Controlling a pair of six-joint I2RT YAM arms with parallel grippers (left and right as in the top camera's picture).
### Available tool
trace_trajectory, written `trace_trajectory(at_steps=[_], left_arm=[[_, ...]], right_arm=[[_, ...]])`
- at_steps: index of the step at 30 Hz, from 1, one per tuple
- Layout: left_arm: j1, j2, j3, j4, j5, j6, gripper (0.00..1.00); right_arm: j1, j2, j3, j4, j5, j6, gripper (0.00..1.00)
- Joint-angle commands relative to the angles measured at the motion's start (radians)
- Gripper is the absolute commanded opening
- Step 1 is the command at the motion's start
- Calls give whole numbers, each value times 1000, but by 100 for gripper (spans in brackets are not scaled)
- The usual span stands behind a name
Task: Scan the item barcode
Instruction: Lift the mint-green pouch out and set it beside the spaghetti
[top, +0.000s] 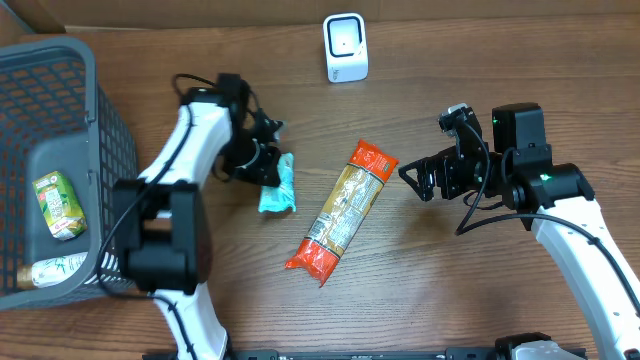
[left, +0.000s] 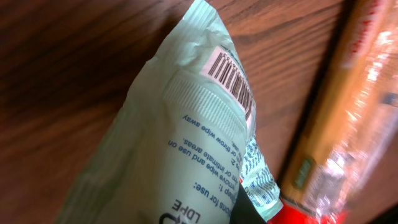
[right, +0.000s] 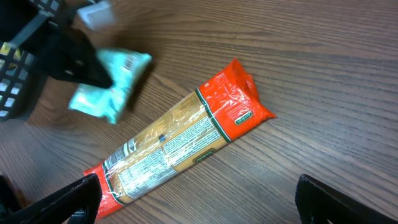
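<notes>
wipe packet (top: 278, 188) is mint green, pasta bag (top: 341, 211) orange and tan, scanner (top: 346, 47) white.

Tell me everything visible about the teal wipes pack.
The wipes pack is a soft, pale teal plastic pouch, crinkled, with a ribbed seal, blue usage text and a barcode near one end. The left gripper is shut on its far end. It is left of the pasta packet, not touching it.

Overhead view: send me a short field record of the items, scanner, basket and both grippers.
wipes packet: pinched at one end by the left gripper, which is shut on it
barcode: visible in the left wrist view
pasta pack: lying flat, ungripped
right gripper: open, beside the pasta pack's orange end
scanner: upright, far side
basket: left side, holds a juice carton
</notes>
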Motion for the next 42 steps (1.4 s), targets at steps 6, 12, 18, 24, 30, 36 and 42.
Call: trace_trajectory(at_steps=[6,12,18,24,30,36,42], left_arm=[[-121,91,0,39,56,47,48],[-171,91,26,60,89,17,70],[-143,91,195,-58,40,-114,66],[-94,90,545,-315,-29,-195,66],[-46,89,918,-539,-137,-305,63],[51,-28,1068,-562,-122,-396,59],[217,-204,1065,-562,-199,-467,60]], right_arm=[[-1,-4,19,6,2,3,100],[-1,-4,19,6,2,3,100],[-1,-4,19,6,2,3,100],[-1,-4,19,6,2,3,100],[-1,-4,19,6,2,3,100],[-1,-4,19,5,2,3,100],[-1,-4,19,6,2,3,100]])
